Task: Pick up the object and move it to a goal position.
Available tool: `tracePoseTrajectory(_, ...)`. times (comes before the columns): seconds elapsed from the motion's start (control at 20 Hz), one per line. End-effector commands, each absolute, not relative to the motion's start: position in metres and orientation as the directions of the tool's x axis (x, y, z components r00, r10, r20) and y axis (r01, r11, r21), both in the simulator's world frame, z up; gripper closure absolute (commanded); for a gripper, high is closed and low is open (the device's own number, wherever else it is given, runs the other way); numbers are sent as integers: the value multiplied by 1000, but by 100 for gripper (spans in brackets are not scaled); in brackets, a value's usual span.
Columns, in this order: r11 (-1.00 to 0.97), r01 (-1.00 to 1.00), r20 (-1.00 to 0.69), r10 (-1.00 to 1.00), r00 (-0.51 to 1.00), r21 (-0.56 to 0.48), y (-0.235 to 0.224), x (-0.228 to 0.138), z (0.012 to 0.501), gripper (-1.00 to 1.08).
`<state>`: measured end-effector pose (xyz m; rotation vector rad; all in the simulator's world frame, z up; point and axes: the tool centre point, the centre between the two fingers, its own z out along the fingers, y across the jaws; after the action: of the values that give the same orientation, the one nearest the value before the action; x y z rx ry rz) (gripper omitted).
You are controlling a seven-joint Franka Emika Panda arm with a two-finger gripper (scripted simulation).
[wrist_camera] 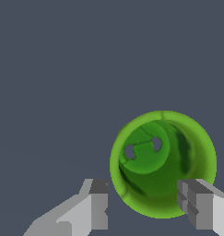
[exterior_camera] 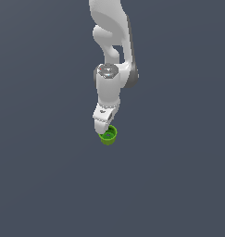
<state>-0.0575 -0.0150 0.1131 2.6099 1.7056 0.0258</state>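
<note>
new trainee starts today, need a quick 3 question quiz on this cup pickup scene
1. True or false: the gripper is already shut on the green cup.
2. In the wrist view, where does the cup sit relative to the two fingers?
A. Well outside both fingers
B. Partly in the gap between them, nearer one finger than the other
C. Lifted clear above them
3. Fill in: in the wrist view we look into the cup's open ____.

Key
1. False. The fingers are spread with the cup only partly between them.
2. B
3. Top; the rim and inner bottom are visible.
</note>
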Motion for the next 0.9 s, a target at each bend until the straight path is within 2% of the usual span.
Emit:
tracePoseTrajectory(0.0, -339, 940, 1, 941, 339, 29, -14, -61, 110, -20)
tracePoseTrajectory(0.45, -190, 981, 2, 982, 190, 30, -12, -71, 103, -20)
tracePoseTrajectory(0.85, -159, 987, 3, 987, 159, 30, -12, -73, 101, -20)
